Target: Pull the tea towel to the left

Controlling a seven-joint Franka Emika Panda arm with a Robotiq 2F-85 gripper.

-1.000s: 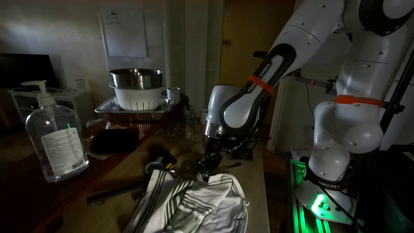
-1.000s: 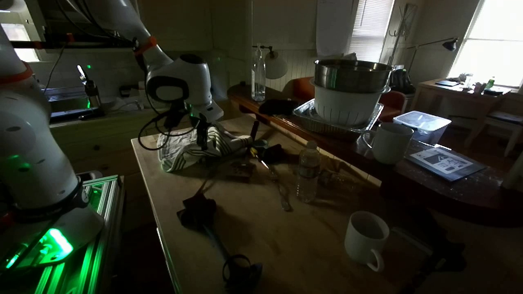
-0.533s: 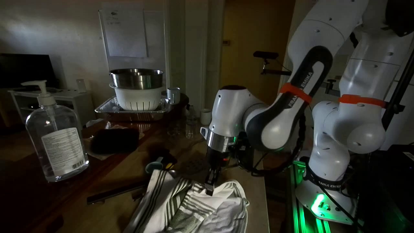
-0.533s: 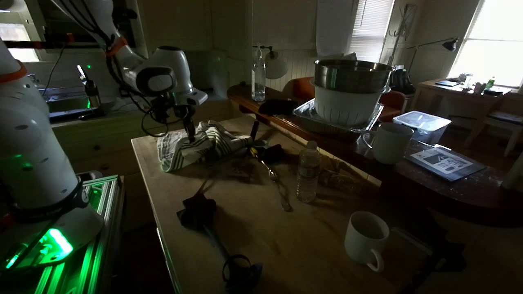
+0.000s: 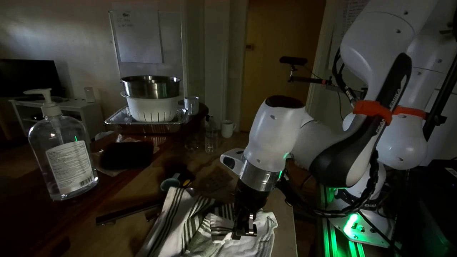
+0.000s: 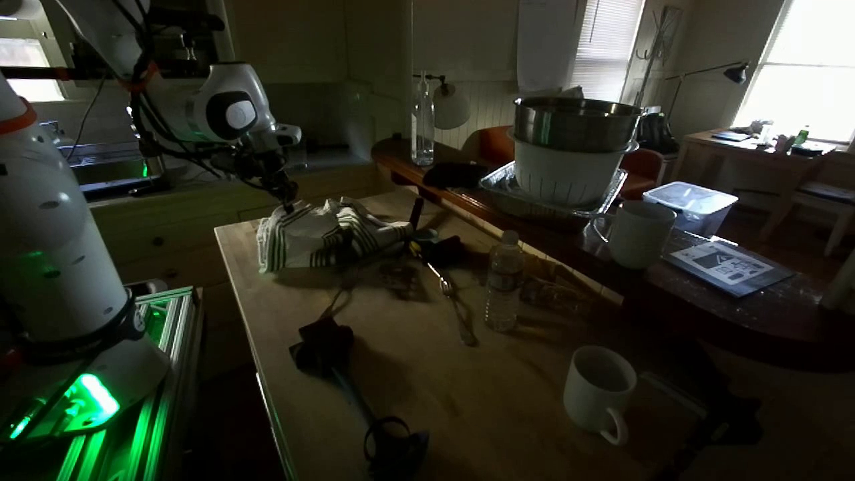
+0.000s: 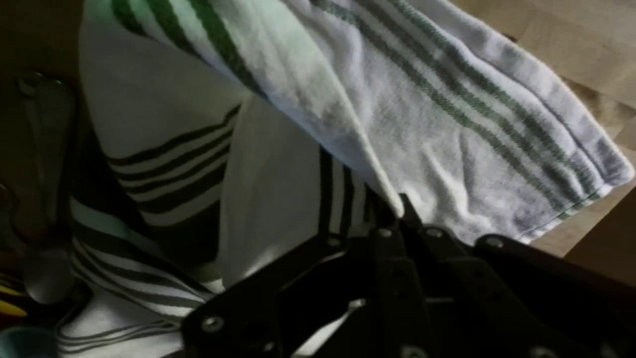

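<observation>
Both exterior views: gripper (image 5: 244, 233) pinching tea towel (image 5: 200, 228), partly dragged along since earlier; steel bowl (image 5: 150, 88) in colander (image 5: 152, 109), colander in foil tray (image 5: 146, 127).

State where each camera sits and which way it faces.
In an exterior view: near the tea towel, looking along the table; arm and base at picture right.
In an exterior view: near a mug, facing the tea towel; arm and base at picture left.
Wrist view: on the wrist, facing down at the tea towel; only the gripper shows.
Both exterior views share the metal bowl.
</observation>
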